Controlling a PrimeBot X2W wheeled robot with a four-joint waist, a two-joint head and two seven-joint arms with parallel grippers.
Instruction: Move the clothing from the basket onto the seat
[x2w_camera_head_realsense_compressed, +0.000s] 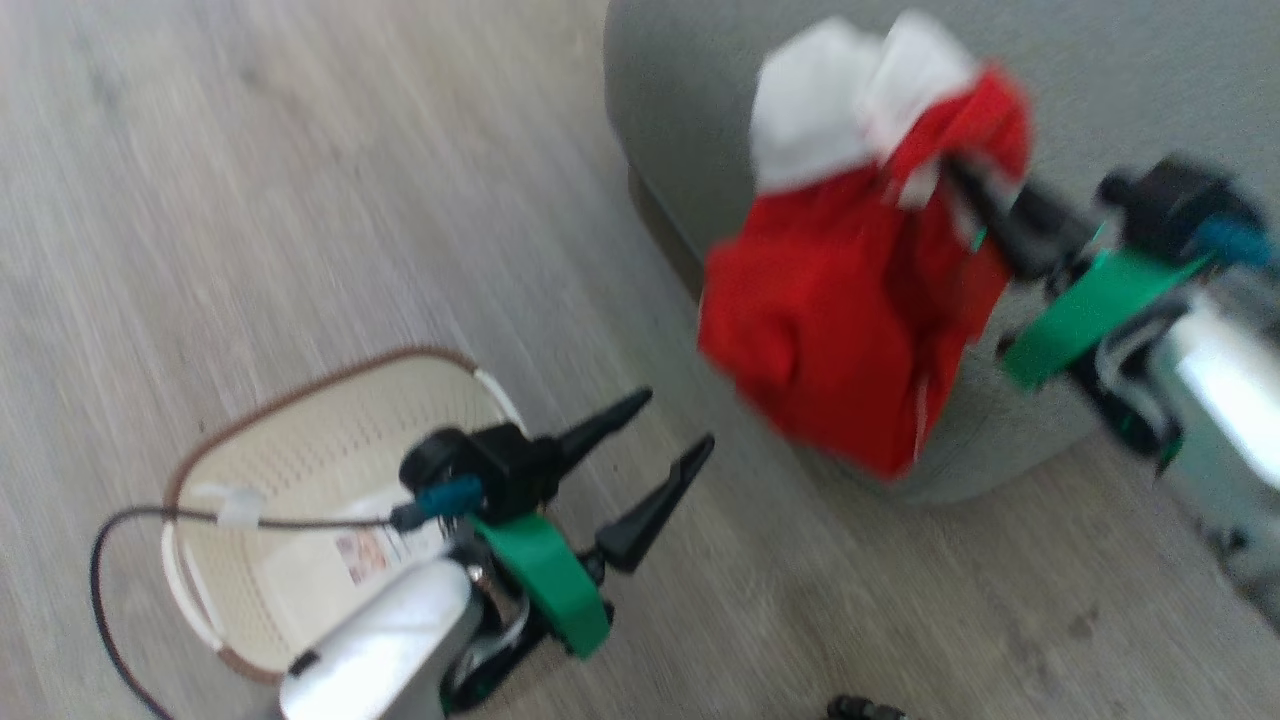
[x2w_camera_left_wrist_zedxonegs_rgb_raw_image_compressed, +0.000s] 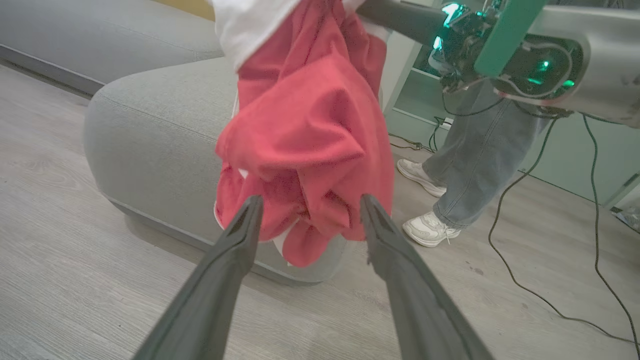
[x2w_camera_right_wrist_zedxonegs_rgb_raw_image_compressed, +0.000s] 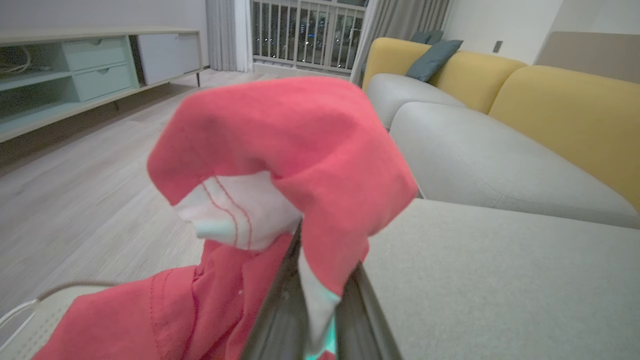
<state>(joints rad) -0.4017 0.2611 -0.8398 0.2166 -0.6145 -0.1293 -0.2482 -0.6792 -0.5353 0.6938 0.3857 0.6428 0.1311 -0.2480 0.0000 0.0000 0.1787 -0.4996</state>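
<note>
The red and white clothing (x2w_camera_head_realsense_compressed: 850, 290) hangs in the air beside the rounded corner of the grey-green seat (x2w_camera_head_realsense_compressed: 1100, 80), with my right gripper (x2w_camera_head_realsense_compressed: 955, 170) shut on its upper part. In the right wrist view the fabric (x2w_camera_right_wrist_zedxonegs_rgb_raw_image_compressed: 300, 140) drapes over the closed fingers, beside the seat cushion (x2w_camera_right_wrist_zedxonegs_rgb_raw_image_compressed: 500, 270). The cream basket (x2w_camera_head_realsense_compressed: 300, 460) stands on the floor at the lower left, with nothing but its base label inside. My left gripper (x2w_camera_head_realsense_compressed: 680, 420) is open above the floor beside the basket. In its own view the open fingers (x2w_camera_left_wrist_zedxonegs_rgb_raw_image_compressed: 240, 235) point at the hanging clothing (x2w_camera_left_wrist_zedxonegs_rgb_raw_image_compressed: 305, 145), apart from it.
A person's legs (x2w_camera_left_wrist_zedxonegs_rgb_raw_image_compressed: 475, 150) in jeans and white shoes stand right of the seat corner, with cables (x2w_camera_left_wrist_zedxonegs_rgb_raw_image_compressed: 525, 280) on the wood floor. Yellow sofa backs (x2w_camera_right_wrist_zedxonegs_rgb_raw_image_compressed: 565, 105) rise behind the cushions. A long low cabinet (x2w_camera_right_wrist_zedxonegs_rgb_raw_image_compressed: 75, 65) lines the far wall.
</note>
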